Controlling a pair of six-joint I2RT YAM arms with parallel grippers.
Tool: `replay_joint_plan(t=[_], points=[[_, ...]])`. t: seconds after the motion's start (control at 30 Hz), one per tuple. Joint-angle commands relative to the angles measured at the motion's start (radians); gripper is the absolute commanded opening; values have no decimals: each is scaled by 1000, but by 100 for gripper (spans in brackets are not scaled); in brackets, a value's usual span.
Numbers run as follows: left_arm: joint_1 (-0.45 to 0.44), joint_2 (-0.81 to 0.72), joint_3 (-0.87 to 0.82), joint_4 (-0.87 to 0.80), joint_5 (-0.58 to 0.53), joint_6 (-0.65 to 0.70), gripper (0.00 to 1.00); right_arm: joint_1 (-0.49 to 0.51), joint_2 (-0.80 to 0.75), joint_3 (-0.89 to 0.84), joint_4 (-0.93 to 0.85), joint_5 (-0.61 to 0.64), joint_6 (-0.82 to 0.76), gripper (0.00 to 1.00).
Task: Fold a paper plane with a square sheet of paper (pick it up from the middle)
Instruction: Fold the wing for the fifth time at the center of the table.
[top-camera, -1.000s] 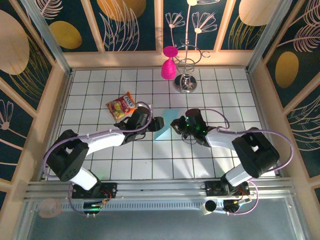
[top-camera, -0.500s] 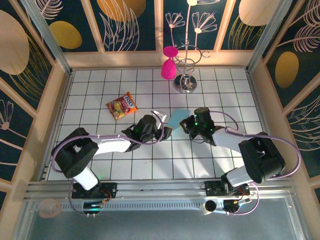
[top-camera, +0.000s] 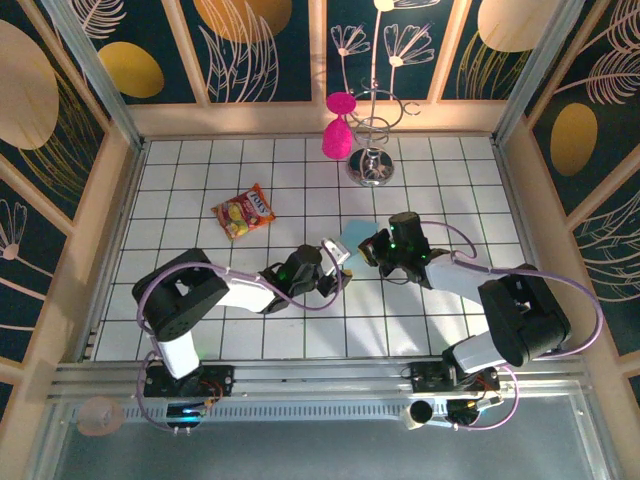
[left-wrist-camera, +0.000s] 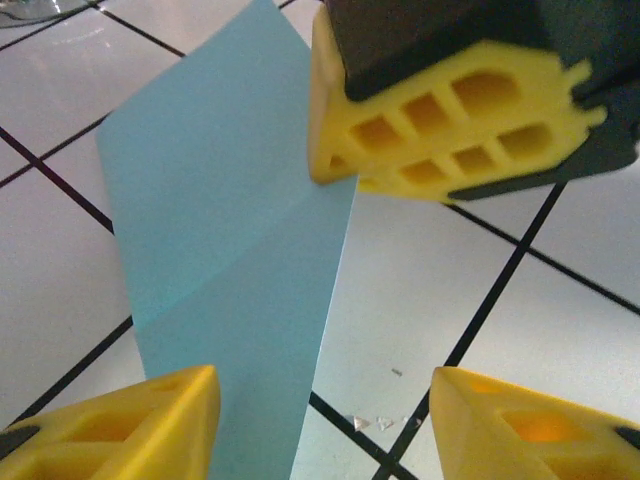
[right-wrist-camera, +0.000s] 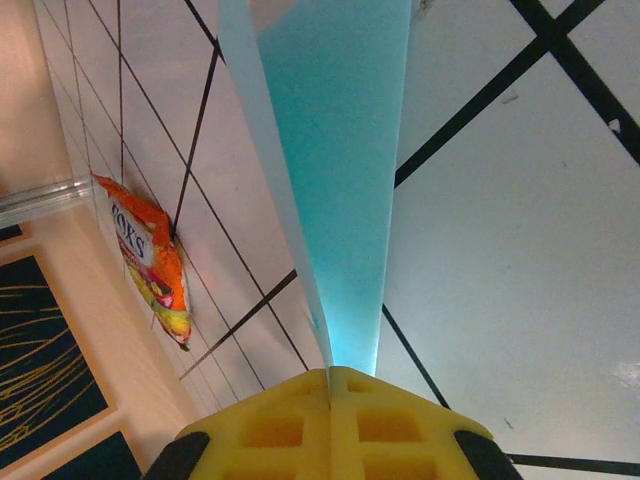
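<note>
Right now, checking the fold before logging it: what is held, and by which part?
The right gripper is shut on the blue paper, pinching one side edge. The left gripper is open, holding nothing.

- Two robot arms stood at the bottom of the top view: the left arm and the right arm.
- Two grippers met near the centre: the left gripper and the right gripper.
- One light-blue sheet of paper lay at the centre.
- One red-and-yellow snack packet lay left of centre.
- One metal stand stood at upper centre.
- One pink object was beside that stand.
- One tiled table bore it all.
</note>
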Motion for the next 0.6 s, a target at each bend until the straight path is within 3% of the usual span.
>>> replay_joint_plan(t=[0.0, 0.57], points=[[-3, 30, -10, 87, -4, 40, 54, -8, -6, 29, -38, -14, 15, 0], [-4, 84, -4, 121, 10, 36, 31, -1, 32, 57, -72, -44, 10, 0]])
